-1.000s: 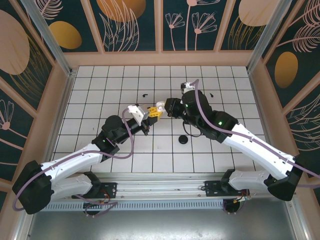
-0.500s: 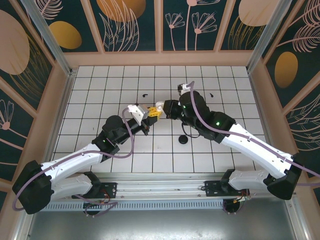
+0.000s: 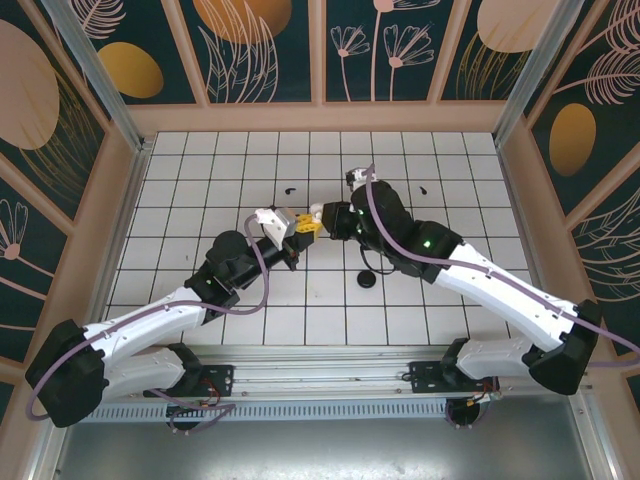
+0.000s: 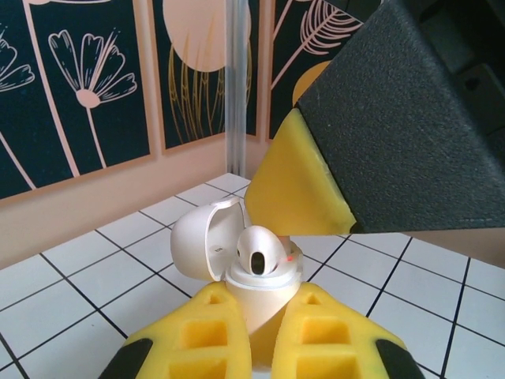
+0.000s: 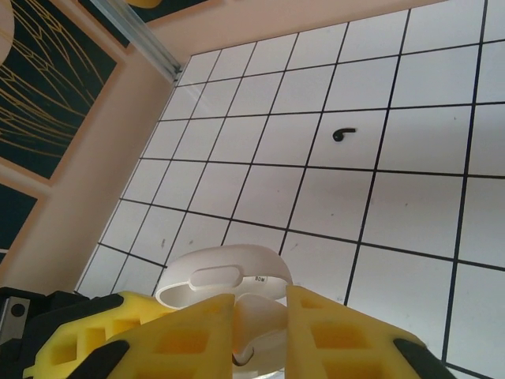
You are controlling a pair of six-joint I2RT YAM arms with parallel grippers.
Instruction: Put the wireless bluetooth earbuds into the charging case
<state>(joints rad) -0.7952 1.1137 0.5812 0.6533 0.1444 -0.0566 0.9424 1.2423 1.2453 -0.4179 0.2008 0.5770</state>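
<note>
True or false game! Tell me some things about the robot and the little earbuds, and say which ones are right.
1. The case is open. True.
2. A white earbud sits in the case. True.
3. Every black earbud is in the case. False: a black earbud lies on the table.
4. The case lies on the table. False: the left gripper holds it up.

The right pincer (image 3: 320, 216) crowds the charging case (image 4: 202, 242); far table (image 3: 200, 160) lies open.

Open white charging case (image 4: 260, 290) holds a white earbud (image 4: 259, 253); black earbuds (image 3: 290, 191) lie well apart.
</note>
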